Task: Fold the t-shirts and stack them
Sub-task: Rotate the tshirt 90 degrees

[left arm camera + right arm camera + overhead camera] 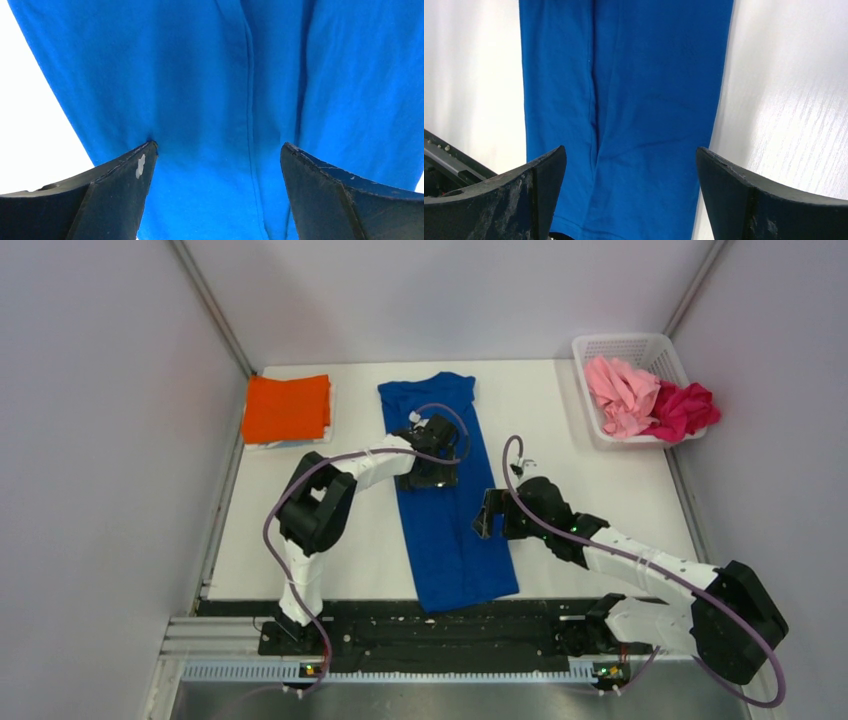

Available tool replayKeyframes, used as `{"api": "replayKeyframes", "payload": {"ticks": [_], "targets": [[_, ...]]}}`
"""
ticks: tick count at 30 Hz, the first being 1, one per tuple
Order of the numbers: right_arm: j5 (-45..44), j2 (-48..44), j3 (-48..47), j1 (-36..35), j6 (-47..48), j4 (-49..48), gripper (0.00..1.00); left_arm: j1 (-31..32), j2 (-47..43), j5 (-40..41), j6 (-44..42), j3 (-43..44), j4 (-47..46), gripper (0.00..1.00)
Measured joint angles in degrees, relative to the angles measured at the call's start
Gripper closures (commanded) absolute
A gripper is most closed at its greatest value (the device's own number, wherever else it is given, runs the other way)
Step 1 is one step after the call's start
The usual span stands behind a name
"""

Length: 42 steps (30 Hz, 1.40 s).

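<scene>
A royal blue t-shirt (450,530) lies on the white table (600,500) as a long narrow strip, sides folded in, collar at the far end. My left gripper (432,480) is open low over its upper middle; in the left wrist view the blue cloth (215,100) fills the gap between the spread fingers (120,195). My right gripper (482,515) is open at the shirt's right edge; the right wrist view shows the blue cloth (624,100) between its fingers (539,190). A folded orange shirt (287,408) lies at the far left. Light pink (620,395) and magenta (683,410) shirts lie crumpled in the basket.
A white lattice basket (625,344) stands at the far right corner. Something white shows under the orange shirt's edges (290,443). Grey walls close in the table on three sides. The black arm rail (430,635) runs along the near edge.
</scene>
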State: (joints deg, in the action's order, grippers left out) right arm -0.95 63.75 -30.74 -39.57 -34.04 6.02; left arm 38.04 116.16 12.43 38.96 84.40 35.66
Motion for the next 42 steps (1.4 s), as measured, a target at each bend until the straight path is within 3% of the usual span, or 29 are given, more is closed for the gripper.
{"api": "replayKeyframes", "payload": {"ticks": [13,18,23,32,42], "targets": [[-0.1,6.3,-0.6,0.0,1.3,-2.1,0.01,-9.9,7.2,-4.6,-2.3,11.0,-2.1,0.01],[-0.1,9.6,-4.1,0.0,2.2,-0.9,0.03,-11.1,8.0,-5.6,-4.7,12.4,-2.9,0.01],[-3.1,9.7,-7.7,-3.2,2.8,2.3,0.07,-8.2,-1.4,-5.0,-5.4,1.3,-2.4,0.01],[-6.2,9.9,-7.4,-14.3,-3.1,8.1,0.20,-1.2,-33.3,-2.5,3.6,-24.4,2.2,0.02],[-6.5,15.3,-4.9,-16.6,-6.8,4.4,0.44,1.6,-43.0,-10.0,9.1,-47.5,3.0,0.18]]}}
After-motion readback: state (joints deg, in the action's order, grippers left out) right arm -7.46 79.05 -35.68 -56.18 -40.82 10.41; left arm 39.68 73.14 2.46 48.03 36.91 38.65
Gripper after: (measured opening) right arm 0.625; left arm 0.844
